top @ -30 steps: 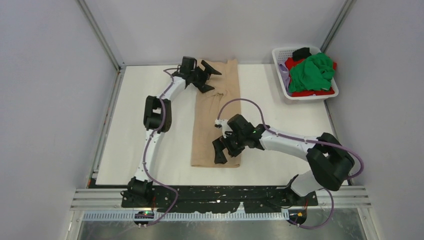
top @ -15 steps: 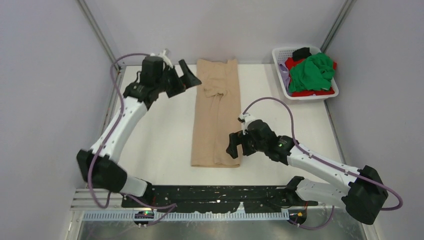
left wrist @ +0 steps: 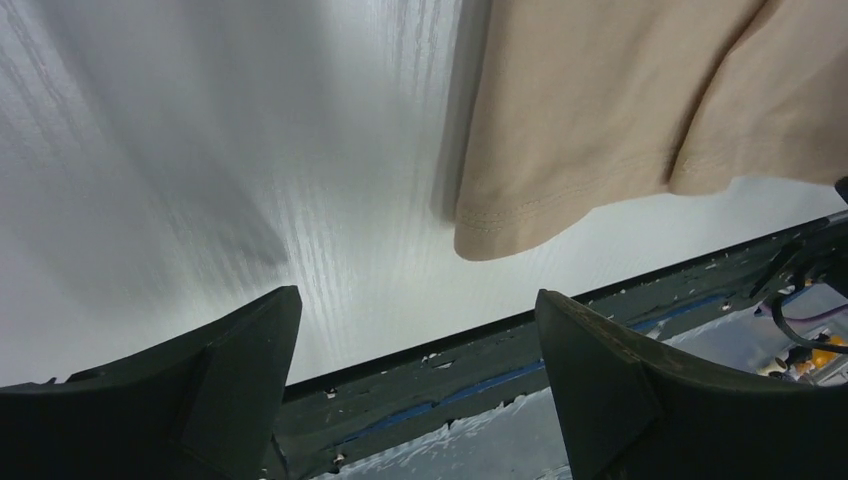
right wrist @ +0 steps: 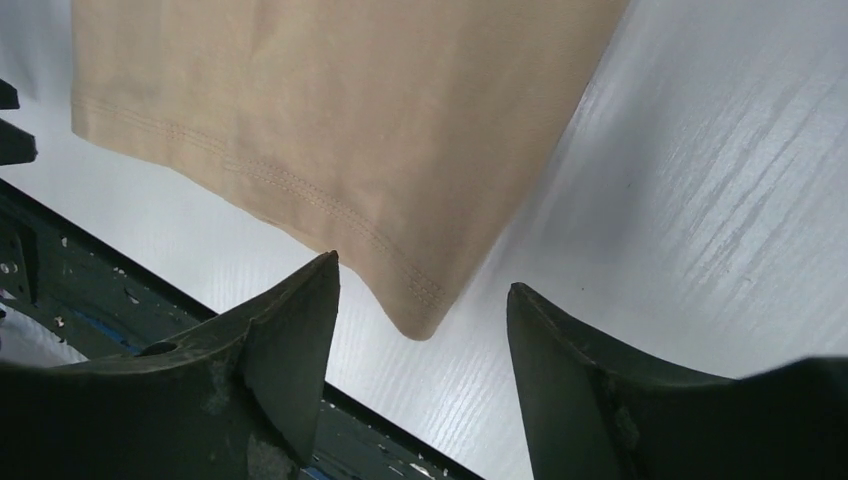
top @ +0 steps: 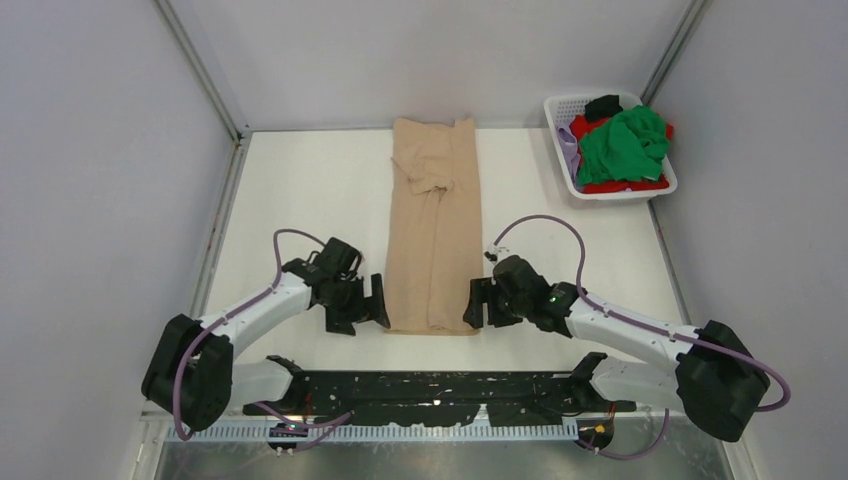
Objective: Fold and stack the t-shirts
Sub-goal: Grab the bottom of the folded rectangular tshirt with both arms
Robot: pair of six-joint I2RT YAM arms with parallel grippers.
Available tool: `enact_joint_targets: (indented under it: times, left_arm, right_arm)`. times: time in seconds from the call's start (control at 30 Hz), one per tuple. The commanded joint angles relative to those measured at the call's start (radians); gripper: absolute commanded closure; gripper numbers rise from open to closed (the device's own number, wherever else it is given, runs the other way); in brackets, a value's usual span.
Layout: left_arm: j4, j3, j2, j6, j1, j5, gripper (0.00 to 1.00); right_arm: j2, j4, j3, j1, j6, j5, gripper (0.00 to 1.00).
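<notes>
Both arms are down low at the hem end of the beige cotton t-shirt (top: pixel 432 240), which lies flat on the white desk (top: pixel 300 220) as a long narrow strip with the sleeves tucked in and the collar end furthest from the arm bases.

Left pincer (top: pixel 362 312) sits just beside the shirt's near-left corner. Its jaws are spread wide with nothing between them. From the left wrist cam, the stitched corner lies a bit ahead of the two dark fingers (left wrist: pixel 210 390), not in the gap, so no contact there.

Right pincer (top: pixel 481 308) is at the shirt's near-right corner, also spread apart and empty. On the right wrist cam the hem corner pokes in right between the fingertips (right wrist: pixel 290 340). I can't tell if the cloth touches either one.

Off past the shirt's far-right corner, well apart from it, there's the white plastic mesh basket (top: pixel 565 101). It holds a crumpled bright green shirt (top: pixel 625 145) heaped on a red one (top: pixel 620 186), with a bit of black cloth (top: pixel 603 105) at the back and lilac cloth (top: pixel 567 140) along the side facing the beige shirt.
</notes>
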Motion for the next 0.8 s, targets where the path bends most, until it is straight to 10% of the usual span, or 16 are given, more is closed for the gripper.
enact_joint_targets:
  times: [0.0, 0.77]
  left_arm:
    - [0.103, -0.013, -0.006, -0.011, -0.006, 0.078, 0.13]
    - [0.170, 0.024, 0.232, -0.027, -0.058, 0.125, 0.82]
  right_arm:
    - [0.056, 0.094, -0.009, -0.002, 0.058, -0.024, 0.34]
    - [0.117, 0.145, -0.091, -0.001, 0.106, -0.060, 0.78]
